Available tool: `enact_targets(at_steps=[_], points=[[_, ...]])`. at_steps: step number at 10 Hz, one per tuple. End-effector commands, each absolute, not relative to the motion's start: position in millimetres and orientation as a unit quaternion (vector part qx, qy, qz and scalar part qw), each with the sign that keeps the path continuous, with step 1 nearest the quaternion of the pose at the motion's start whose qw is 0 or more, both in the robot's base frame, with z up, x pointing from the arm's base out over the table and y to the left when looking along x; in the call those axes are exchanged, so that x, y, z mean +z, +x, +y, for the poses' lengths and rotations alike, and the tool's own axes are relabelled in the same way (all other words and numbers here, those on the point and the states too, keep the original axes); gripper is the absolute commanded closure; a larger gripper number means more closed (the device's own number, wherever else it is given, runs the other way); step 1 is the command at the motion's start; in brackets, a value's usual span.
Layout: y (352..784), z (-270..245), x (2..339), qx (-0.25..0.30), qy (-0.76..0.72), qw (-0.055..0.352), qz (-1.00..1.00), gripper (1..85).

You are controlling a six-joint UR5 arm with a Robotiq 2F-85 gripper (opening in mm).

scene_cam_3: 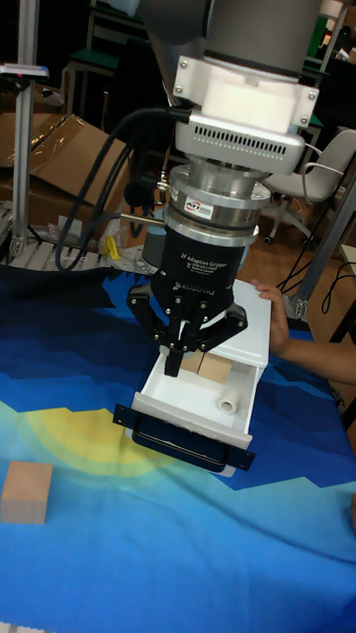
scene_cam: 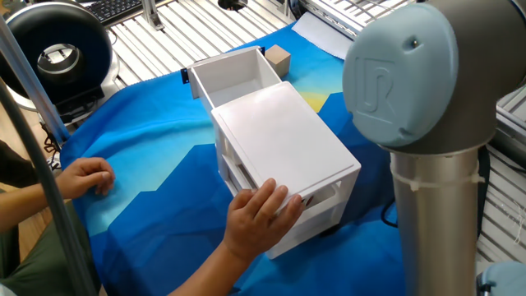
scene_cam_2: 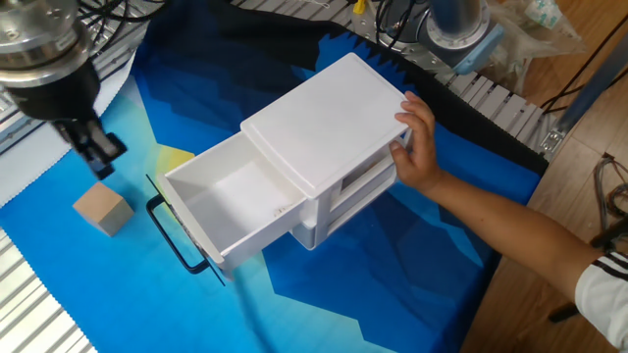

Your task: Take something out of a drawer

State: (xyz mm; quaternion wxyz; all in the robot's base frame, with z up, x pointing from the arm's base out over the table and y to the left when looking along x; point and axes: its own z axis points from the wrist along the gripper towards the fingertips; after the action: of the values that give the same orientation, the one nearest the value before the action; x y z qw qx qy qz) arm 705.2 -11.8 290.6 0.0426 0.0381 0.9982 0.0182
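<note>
Hanging above the blue cloth [scene_cam_2: 324,284] just beyond the drawer's open front end, the gripper [scene_cam_2: 103,152] has its fingers drawn close together with nothing between them; in the tall view the gripper [scene_cam_3: 179,364] tips meet in front of the drawer's interior. The small wooden cube [scene_cam_2: 102,209] sits on the cloth outside the drawer unit [scene_cam_2: 324,123], near the black handle [scene_cam_2: 177,235] and apart from the gripper. The drawer [scene_cam_2: 182,181], the top tray of the unit, is pulled well out. Its floor looks plain white from the other fixed view, with one small pale piece [scene_cam_3: 227,403] lying near its front wall. A light-brown patch [scene_cam_3: 214,368] shows inside the drawer just behind the fingers in the tall view, too hidden to identify. A person's hand [scene_cam_2: 420,142] presses against the unit's back end. A second hand [scene_cam: 82,177] rests on the cloth beside the unit. The robot arm's large grey joint [scene_cam: 403,78] blocks the right part of one fixed view, where the gripper is not visible.
</note>
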Motion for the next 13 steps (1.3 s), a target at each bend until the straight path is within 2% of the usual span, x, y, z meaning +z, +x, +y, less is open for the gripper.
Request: enact_targets(at_steps=[1, 3, 5, 8, 9, 13], points=[[708, 0, 293, 0.027, 0.033, 0.051, 0.998, 84.7], [705, 0, 292, 0.029, 0.027, 0.047, 0.998, 84.7], [717, -4, 294, 0.020, 0.012, 0.069, 0.997, 84.7], [644, 0, 330, 0.031, 0.026, 0.069, 0.997, 84.7], [636, -5, 334, 0.028, 0.029, 0.074, 0.996, 84.7], [622, -23, 309, 0.016, 0.030, 0.053, 0.998, 84.7]])
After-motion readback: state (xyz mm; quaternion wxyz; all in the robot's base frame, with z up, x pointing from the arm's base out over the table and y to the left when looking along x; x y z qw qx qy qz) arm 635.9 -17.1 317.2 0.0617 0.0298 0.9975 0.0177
